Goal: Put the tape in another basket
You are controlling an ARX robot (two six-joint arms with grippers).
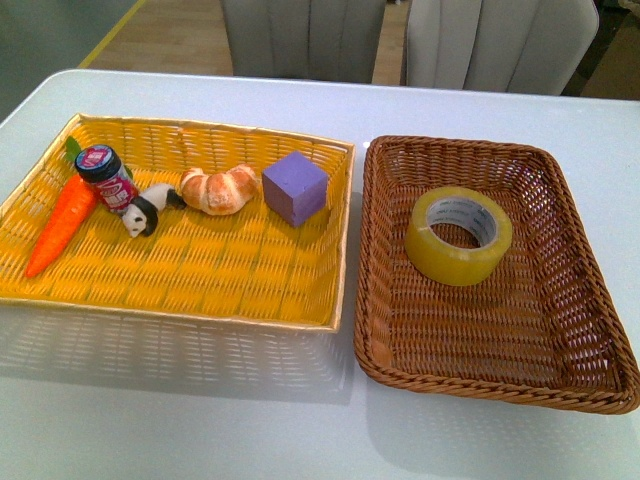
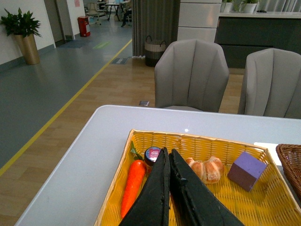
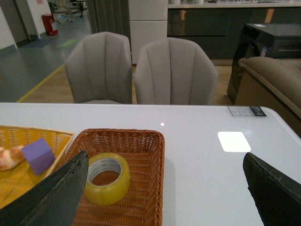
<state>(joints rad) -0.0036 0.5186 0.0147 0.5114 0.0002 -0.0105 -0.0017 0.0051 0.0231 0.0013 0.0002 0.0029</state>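
The tape [image 1: 459,235] was lying flat, hole up, inside the dark brown basket [image 1: 580,330], sitting in the far half of it, a bit toward the side next to the yellow tray [image 1: 190,285]. Nothing was touching the roll. The right wrist view showed the same thing: the roll [image 3: 106,178] on the brown weave [image 3: 141,188], with the purple block [image 3: 38,156] over in the yellow tray just beside it.

The two baskets sat side by side on the white table [image 1: 200,420], rims nearly touching. The yellow one held a toy carrot [image 1: 62,225], a small jar with a dark lid [image 1: 105,178] leaning against it, a little black-and-white panda figure [image 1: 147,212], a croissant [image 1: 218,189] and the purple cube [image 1: 295,187], all lined up along the far part of the tray.

Neither arm showed in the front view. The left gripper [image 2: 169,160] had its dark fingers pressed together with nothing between them, held high, short of the yellow tray. The right gripper [image 3: 164,188] was spread wide apart and empty, one finger [image 3: 51,197] high on the tape side and the other out over bare table.

Two grey chairs [image 3: 141,70] stood behind the table.
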